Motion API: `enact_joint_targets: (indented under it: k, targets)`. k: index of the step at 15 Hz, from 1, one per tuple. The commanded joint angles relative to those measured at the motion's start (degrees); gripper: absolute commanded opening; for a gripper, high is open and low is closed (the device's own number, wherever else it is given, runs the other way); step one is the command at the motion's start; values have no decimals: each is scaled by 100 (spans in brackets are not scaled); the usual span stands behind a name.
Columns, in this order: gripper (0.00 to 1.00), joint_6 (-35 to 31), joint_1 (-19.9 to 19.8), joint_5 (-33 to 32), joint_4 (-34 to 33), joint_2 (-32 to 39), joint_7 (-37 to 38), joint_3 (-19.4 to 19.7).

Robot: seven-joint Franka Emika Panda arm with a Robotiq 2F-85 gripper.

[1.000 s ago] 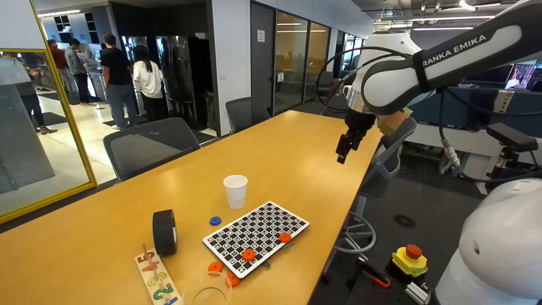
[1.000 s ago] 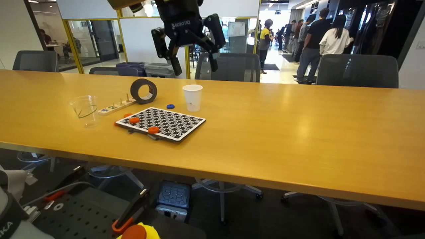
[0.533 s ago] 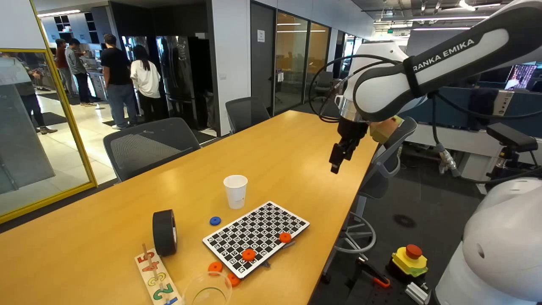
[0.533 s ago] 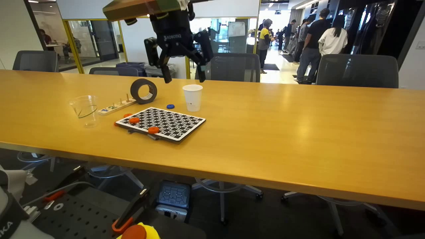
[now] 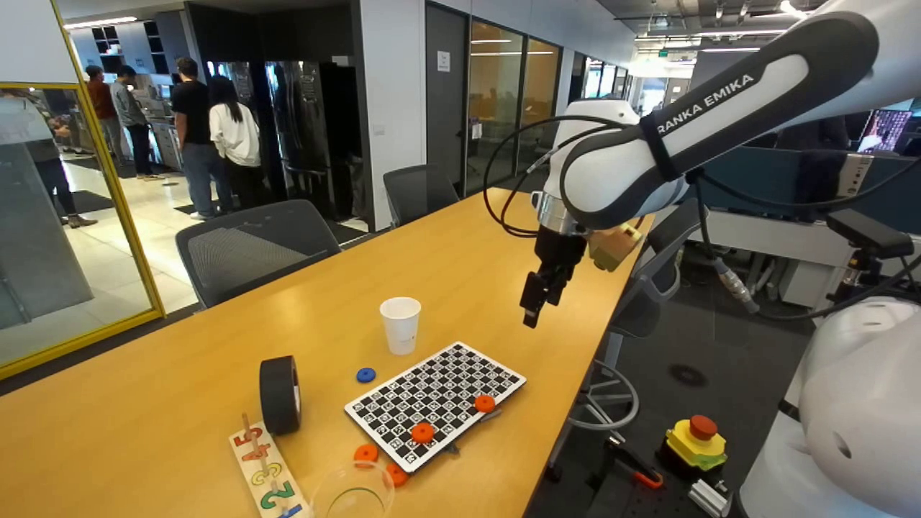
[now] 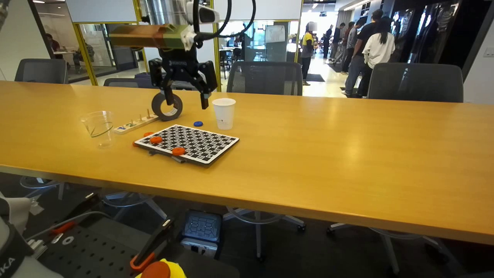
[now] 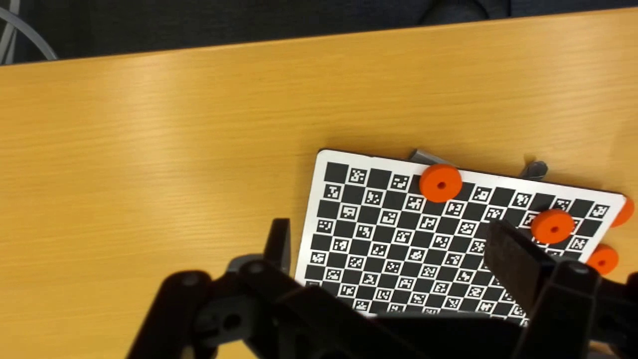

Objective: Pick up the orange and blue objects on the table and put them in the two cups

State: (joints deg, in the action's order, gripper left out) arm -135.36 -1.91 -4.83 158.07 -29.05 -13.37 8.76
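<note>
Four orange discs [image 5: 422,432] for you to look at: two sit on top of the checkered board [image 5: 436,400], and the other two are on the table [image 6: 347,166] at one corner of it. Can't tell if those touch the board, since it covers a bit of one in the wrist view. Your blue disc [image 5: 365,375] lies flat on the wood, off one long side of the board and near the white cup [image 5: 401,327], touching neither. That cup's upright. Your clear cup [image 6: 98,129] is also standing rim up, near the corner where the loose orange pair is.

Gripper [image 6: 187,101] check: yours is wide, fingers [image 7: 518,264] well apart, hanging above the table. In the wrist view you've got one finger in front of the checks and the other against the wood, just off the board's short edge. In an exterior view one fingertip lines up with the black tape roll [image 6: 176,110], but they're well apart.

You've also got a wooden number strip [image 5: 253,464] right beside the tape, and some grey bits [image 7: 431,158] poking out from under the board, too hidden to name. Mesh chairs [image 6: 264,79] line the far side, with a few people [image 6: 380,50] standing around behind.
</note>
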Motion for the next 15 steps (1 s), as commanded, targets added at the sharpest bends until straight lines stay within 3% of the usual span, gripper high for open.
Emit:
enact_joint_targets:
  k: [1, 9, 15]
  targets:
    - [100, -414, 211, 391, -60, 599, 143, -134]
    - [100, -1171, 298, 656, -327, 2002, 566, -467]
    - [100, -1338, 309, 730, -755, 2833, 654, -692]
